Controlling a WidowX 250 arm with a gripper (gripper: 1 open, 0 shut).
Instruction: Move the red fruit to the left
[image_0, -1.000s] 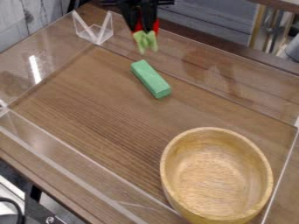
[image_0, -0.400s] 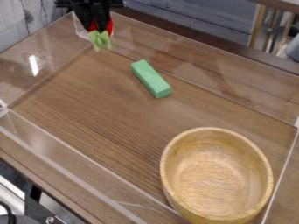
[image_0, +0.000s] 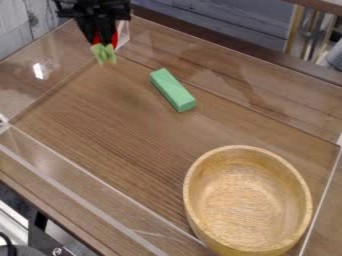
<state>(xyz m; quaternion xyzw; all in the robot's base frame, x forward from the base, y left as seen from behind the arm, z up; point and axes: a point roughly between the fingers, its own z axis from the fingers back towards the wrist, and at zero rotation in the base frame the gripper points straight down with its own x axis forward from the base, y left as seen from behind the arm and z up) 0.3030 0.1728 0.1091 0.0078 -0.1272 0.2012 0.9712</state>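
Observation:
At the top left of the camera view, my gripper (image_0: 103, 42) hangs a little above the wooden tabletop and is shut on the red fruit (image_0: 104, 47). Only a bit of red shows between the dark fingers, with the light green leafy cap sticking out below them. The fruit is held off the table surface, well left of the green block.
A flat green rectangular block (image_0: 173, 90) lies on the table near the middle. A large wooden bowl (image_0: 249, 201) sits at the lower right. Clear plastic walls (image_0: 54, 150) fence the table, with a clear stand behind the gripper.
The gripper has carried the red fruit leftward and slightly lower, from above the green block's far end to the top left corner. Block and bowl stayed put.

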